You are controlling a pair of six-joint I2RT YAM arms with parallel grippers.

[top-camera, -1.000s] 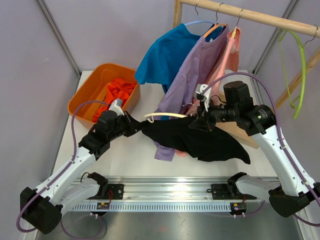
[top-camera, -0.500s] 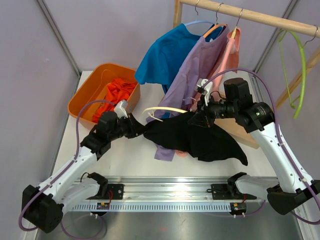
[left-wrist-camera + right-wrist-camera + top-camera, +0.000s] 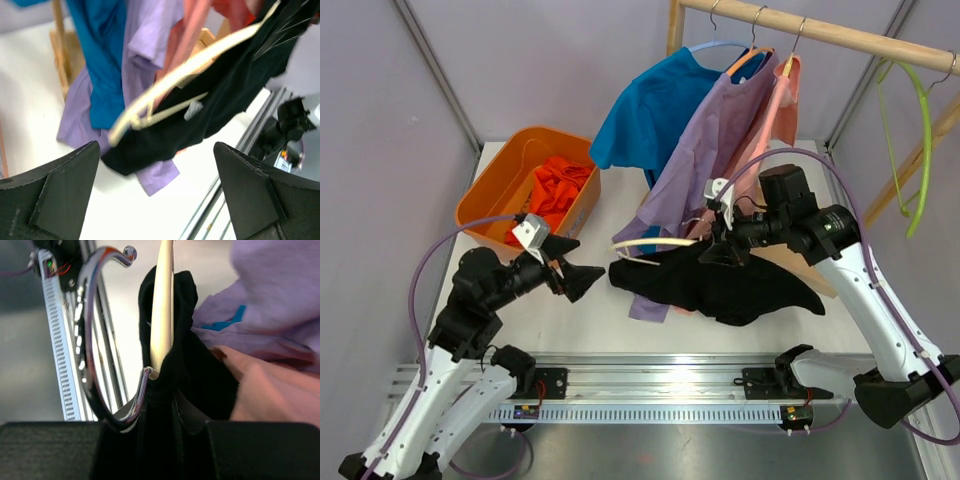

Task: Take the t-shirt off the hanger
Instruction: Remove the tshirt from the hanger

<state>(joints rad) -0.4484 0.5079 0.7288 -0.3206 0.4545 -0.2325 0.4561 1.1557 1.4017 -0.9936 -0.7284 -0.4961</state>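
white tabletop under the clothes rail. my right fingers pinch the hanger neck, seemingly through the collar, holding it up so the black t-shirt hangs half-off. left fingers are spread, empty.

Clamped in the right jaws: a cream hanger, one arm bare. Draped beneath those jaws: a crumpled black t-shirt.
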